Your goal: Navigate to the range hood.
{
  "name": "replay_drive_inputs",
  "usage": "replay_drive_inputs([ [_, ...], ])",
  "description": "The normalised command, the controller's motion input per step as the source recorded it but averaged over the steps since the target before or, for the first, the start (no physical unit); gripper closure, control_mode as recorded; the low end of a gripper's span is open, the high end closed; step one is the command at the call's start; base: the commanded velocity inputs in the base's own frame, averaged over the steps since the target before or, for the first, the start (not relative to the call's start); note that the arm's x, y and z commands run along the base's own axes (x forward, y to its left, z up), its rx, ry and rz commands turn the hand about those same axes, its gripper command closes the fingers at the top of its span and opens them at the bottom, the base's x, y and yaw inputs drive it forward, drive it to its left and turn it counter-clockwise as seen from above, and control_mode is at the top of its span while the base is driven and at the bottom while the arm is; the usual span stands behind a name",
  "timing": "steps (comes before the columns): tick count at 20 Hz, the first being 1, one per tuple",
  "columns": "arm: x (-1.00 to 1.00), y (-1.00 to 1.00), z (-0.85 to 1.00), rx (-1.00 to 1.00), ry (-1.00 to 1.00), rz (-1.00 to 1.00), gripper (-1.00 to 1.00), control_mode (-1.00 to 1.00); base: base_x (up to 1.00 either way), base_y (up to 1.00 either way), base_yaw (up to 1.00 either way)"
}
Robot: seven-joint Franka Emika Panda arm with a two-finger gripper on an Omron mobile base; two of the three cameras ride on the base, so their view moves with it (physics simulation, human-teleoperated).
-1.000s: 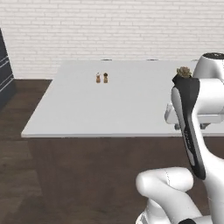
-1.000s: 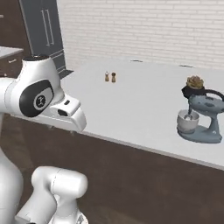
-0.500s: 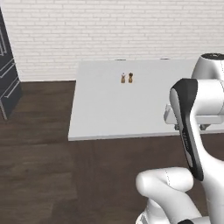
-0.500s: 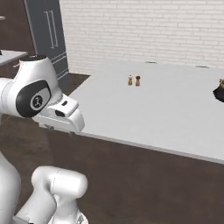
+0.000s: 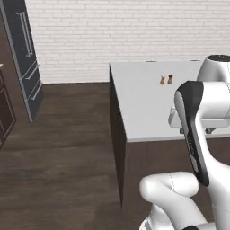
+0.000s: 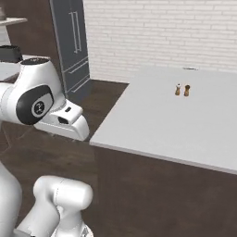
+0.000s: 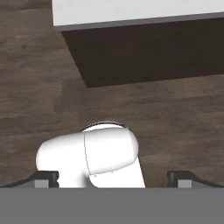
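Note:
The range hood is out of view. My gripper [image 7: 113, 178] hangs over the dark wood floor and is open, with nothing between its two fingertips [image 7: 46, 177], which stand far apart. In the hand view the corner of the white island top [image 7: 131, 11] and its dark side lie ahead of the gripper. My arm's hand sits in front of the island's near edge in the left base view.
A white island counter [image 5: 148, 103] carries two small shakers [image 5: 166, 79]. A tall dark-grey fridge [image 6: 71, 41] stands against the brick wall at the left. A dark brown cabinet [image 5: 4, 112] is at the far left. Open wood floor [image 5: 67, 148] lies between them.
The whole picture has slid to the right in both base views, so the base has turned left. The stand mixer has left the picture and the fridge has come in.

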Motion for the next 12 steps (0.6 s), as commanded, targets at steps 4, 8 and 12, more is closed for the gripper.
replay_drive_inputs([
  [4,0.0,0.0,0.0,0.0,0.0,0.0,-1.0,1.0,0.6,1.0,0.0],
  [8,0.0,0.0,0.0,0.0,0.0,0.0,-1.0,1.0,0.64,1.0,0.0],
  [12,0.0,0.0,0.0,0.0,0.0,0.0,-1.0,1.0,0.73,1.0,0.0],
])
